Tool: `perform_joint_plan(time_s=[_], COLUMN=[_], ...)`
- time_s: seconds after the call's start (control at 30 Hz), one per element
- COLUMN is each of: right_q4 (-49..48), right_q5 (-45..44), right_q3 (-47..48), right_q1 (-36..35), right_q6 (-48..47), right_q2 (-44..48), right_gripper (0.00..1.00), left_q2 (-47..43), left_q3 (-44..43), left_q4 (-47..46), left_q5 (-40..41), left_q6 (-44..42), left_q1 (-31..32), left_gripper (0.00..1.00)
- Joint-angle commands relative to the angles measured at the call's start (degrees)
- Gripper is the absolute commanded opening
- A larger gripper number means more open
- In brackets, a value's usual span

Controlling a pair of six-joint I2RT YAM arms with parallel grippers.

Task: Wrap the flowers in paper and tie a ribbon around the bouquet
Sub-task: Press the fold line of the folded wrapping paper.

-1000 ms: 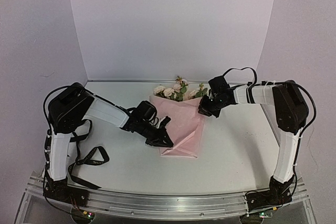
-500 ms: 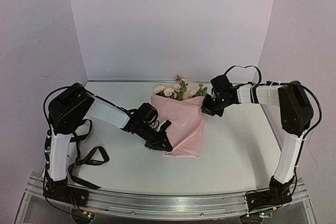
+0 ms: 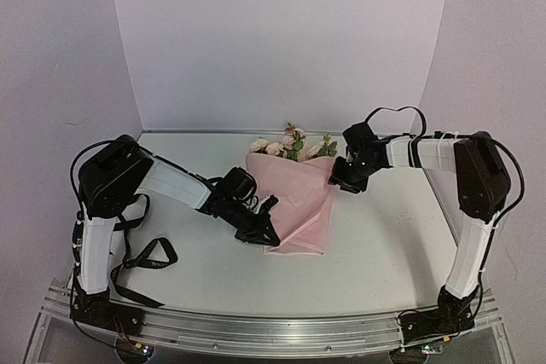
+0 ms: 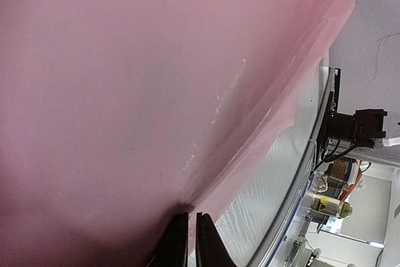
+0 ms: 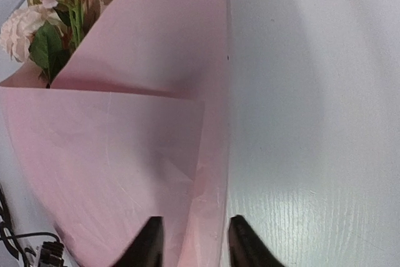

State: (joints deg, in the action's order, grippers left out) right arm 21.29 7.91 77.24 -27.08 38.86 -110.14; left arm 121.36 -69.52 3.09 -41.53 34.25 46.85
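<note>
The left gripper (image 3: 263,233) is clenched on the lower edge of the paper (image 3: 294,202). The right gripper (image 5: 195,220) is released, with the paper's side edge between its parted fingers and the flowers (image 5: 59,23) beyond. The ribbon (image 3: 145,255) lies on the desk (image 3: 375,245), well apart from the left gripper.

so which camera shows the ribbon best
The top external view: the ribbon lies looped on the left side of the table. Neither wrist view shows it; the left wrist sees mainly the paper, the right wrist paper and the flowers.
</note>
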Motion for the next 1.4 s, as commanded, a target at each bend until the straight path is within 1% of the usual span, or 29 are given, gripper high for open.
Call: perform_joint_plan(time_s=[0.0, 0.07, 0.13, 0.23, 0.27, 0.33, 0.47, 0.57, 0.7, 1.07, 1.2, 1.37], right_q4=[5.75, 6.08, 5.81, 3.18, 1.95, -2.97, -12.88, -20.42, -22.51, -27.83, -30.14, -30.12], right_q5=[-1.04, -0.23, 2.24, 6.35, 7.51, 10.5, 15.1, 17.49, 17.4, 16.88, 15.93, 13.58], right_q3=[1.51, -0.13, -1.87, -3.66, -4.36, -6.42, -10.65, -13.39, -13.48, -16.94, -20.01, -23.09], right_q1=[-1.36, -2.9, -4.91, -8.27, -9.07, -10.52, -11.95, -12.78, -14.06, -17.05, -17.39, -16.91], right_q6=[-1.0, 0.06, 1.59, 3.9, 5.14, 7.24, 12.56, 16.0, 17.03, 20.88, 21.86, 20.87], right_q2=[6.77, 8.95, 10.68, 10.4, 10.03, 8.79, 5.52, 3.36, 1.19, -1.07, -0.94, 0.03], right_gripper=[0.56, 0.57, 0.49, 0.35, 0.32, 0.26, 0.21, 0.2, 0.18, 0.18, 0.18, 0.17], left_q2=[0.02, 0.03, 0.2, 0.47, 0.53, 0.54, 0.77, 0.87, 1.1, 1.68, 1.75, 2.51], left_q3=[-0.17, -0.58, -0.94, -1.53, -1.58, -1.67, -1.85, -1.94, -2.11, -2.38, -2.21, -2.24], left_q4=[3.89, 4.08, 4.2, 4.65, 4.72, 4.85, 5.21, 5.43, 5.88, 5.77, 5.98, 6.77], left_q5=[2.03, 2.04, 1.71, 1.18, 0.98, 0.61, -0.09, -0.31, -0.48, -0.92, -0.73, 0.0], left_q6=[-1.42, -1.52, -1.66, -2.11, -2.23, -2.55, -3.09, -3.28, -3.57, -3.31, -3.33, -3.23], left_q1=[0.09, 0.09, 0.08, 0.09, 0.08, 0.1, 0.08, 0.08, 0.08, 0.1, 0.08, 0.07], left_gripper=[0.06, 0.06, 0.06, 0.06, 0.06, 0.06, 0.06, 0.06, 0.06, 0.06, 0.06, 0.04])
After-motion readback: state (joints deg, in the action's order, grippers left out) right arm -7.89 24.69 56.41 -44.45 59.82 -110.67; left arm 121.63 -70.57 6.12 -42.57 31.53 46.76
